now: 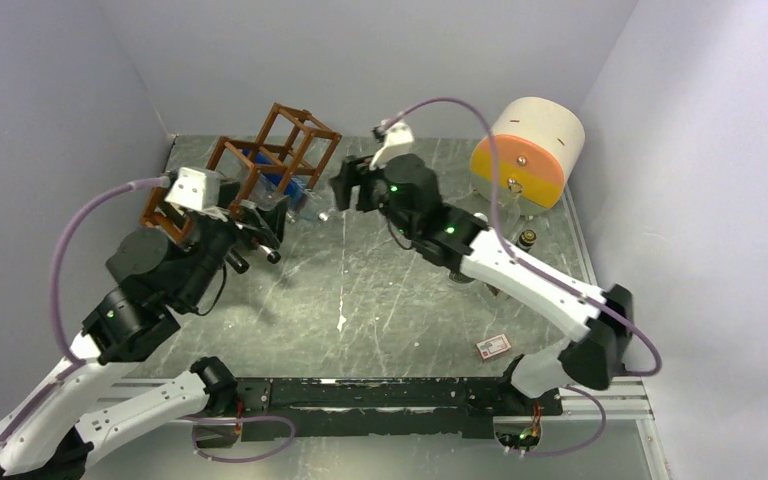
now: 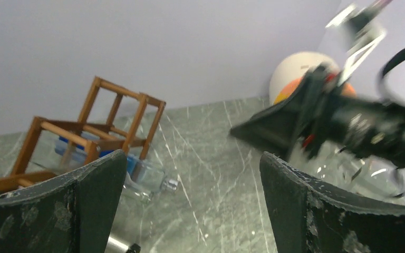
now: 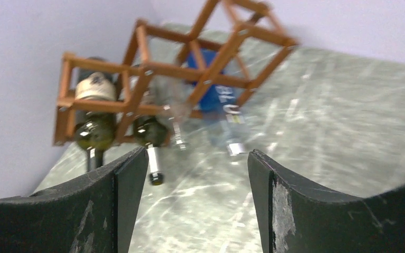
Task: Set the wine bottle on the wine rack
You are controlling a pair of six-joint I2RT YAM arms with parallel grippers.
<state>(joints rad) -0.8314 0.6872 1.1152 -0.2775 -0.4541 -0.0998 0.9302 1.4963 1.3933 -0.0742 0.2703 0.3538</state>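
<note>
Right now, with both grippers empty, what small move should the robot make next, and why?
Probably draw the right gripper straight back from the reddish-brown wooden lattice wine rack. Its jaws stand open and empty, and the clear blue-labelled bottle already lies inside a lower cell, neck pointing out, so nothing seems left to hold.

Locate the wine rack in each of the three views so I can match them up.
Top external: wine rack sits upper left of centre, near the back wall.
Left wrist: wine rack is at the left, mid-height, above the left finger.
Right wrist: wine rack spans the upper left to the top centre.
Shared landmark: the clear bottle with a blue label lying in the rack.
</note>
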